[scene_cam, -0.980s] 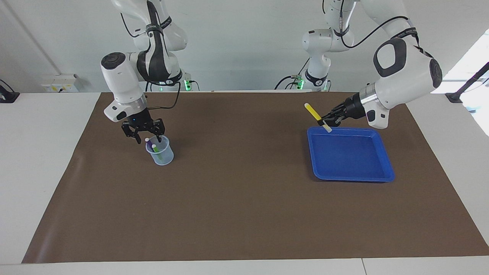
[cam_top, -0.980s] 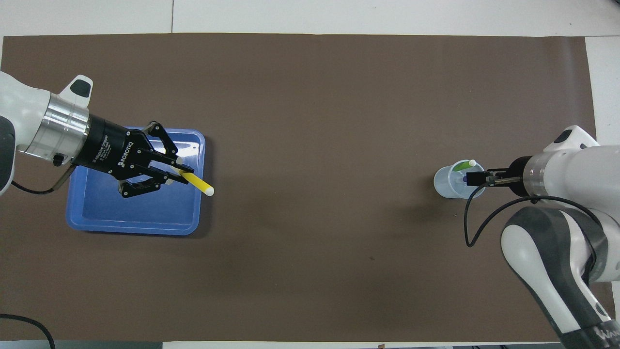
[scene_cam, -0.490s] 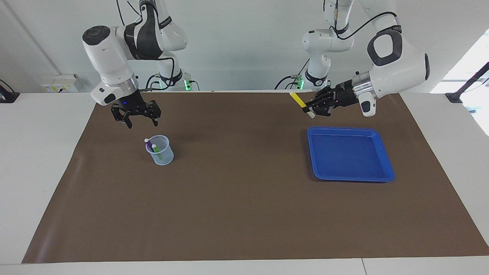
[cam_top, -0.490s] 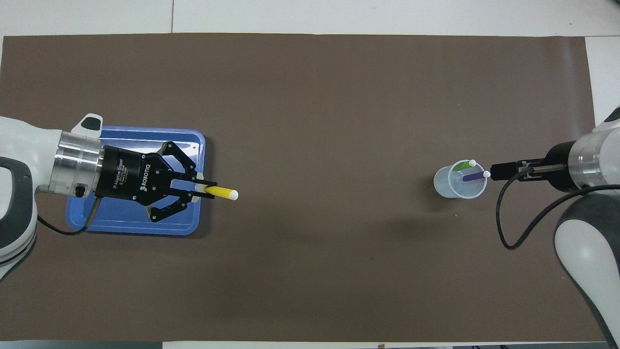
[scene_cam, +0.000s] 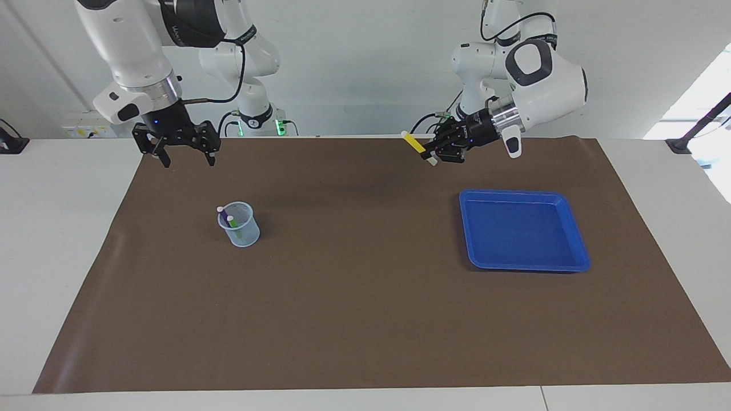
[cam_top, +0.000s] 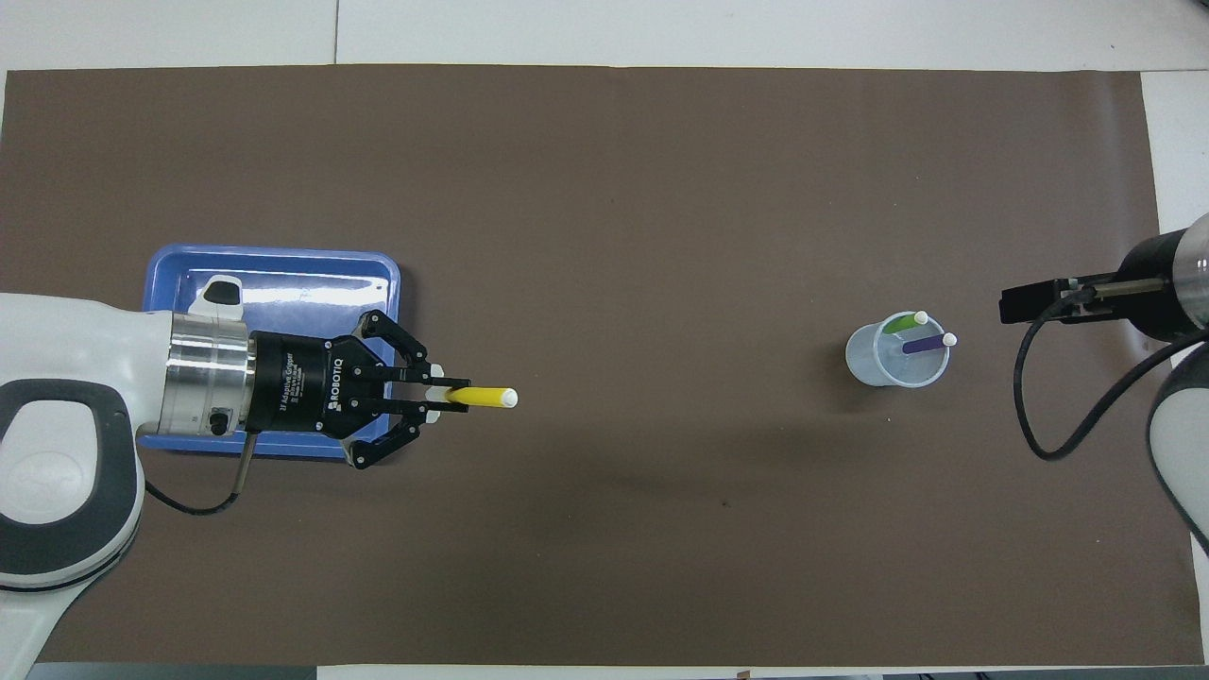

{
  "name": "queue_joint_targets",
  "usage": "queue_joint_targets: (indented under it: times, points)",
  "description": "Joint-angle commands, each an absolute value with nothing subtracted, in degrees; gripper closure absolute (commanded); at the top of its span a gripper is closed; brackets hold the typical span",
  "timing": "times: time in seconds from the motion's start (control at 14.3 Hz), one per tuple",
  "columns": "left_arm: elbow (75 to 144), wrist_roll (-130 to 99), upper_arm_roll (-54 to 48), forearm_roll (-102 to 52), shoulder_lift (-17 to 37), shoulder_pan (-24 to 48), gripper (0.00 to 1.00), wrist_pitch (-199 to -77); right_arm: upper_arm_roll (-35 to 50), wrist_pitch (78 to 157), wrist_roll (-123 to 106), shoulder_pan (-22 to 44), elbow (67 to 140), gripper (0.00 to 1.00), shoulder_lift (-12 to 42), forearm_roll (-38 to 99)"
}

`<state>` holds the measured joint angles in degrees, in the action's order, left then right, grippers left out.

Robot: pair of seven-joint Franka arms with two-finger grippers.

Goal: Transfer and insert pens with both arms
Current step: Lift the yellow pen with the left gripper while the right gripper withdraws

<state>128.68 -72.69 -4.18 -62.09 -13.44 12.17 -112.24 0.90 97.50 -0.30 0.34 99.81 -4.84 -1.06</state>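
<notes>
Yellow pen, facing view: yellow pen (scene_cam: pixel 415 144) is clamped near its pale end in the left hand (scene_cam: pixel 441 150), held slantwise, raised off the surface, nearer the robots than the blue tray (scene_cam: pixel 523 261).
Likely reason: probably lifted for a handover toward the cup (scene_cam: pixel 242 231).
Right hand, facing view: right hand (scene_cam: pixel 181 155) hangs raised, pointing down, fingers spread, empty, high above the cup.
Cup, overhead view: purple pen (cam_top: pixel 924 345) and green pen (cam_top: pixel 905 322) lean inside the cup, tips above the rim.
Left hand, overhead view: wrist tilted downward, yellow pen aimed toward the cup, past the tray's edge.
</notes>
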Motion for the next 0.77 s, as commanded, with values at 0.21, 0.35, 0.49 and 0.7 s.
queue_joint_targets:
  times: [0.21,0.35,0.49,0.7]
  points:
    - [134.21,-73.92,-3.69,-65.30,-17.93,15.29,1.00,-117.16,4.90,94.57,6.83,0.18,95.19,0.00,-2.29,1.30]
    - [134.21,-74.09,-3.69,-65.39,-17.93,15.29,1.00,-117.07,6.93,94.92,12.11,0.18,95.01,0.00,-2.20,5.95]
    - [134.21,-74.18,-3.69,-65.56,-17.93,14.94,1.00,-117.07,8.69,95.62,15.02,0.18,94.57,0.00,-2.20,13.32]
    - [134.21,-75.06,-3.69,-66.18,-18.02,14.94,1.00,-116.98,11.33,98.60,19.06,0.26,95.10,0.00,-2.20,28.09]
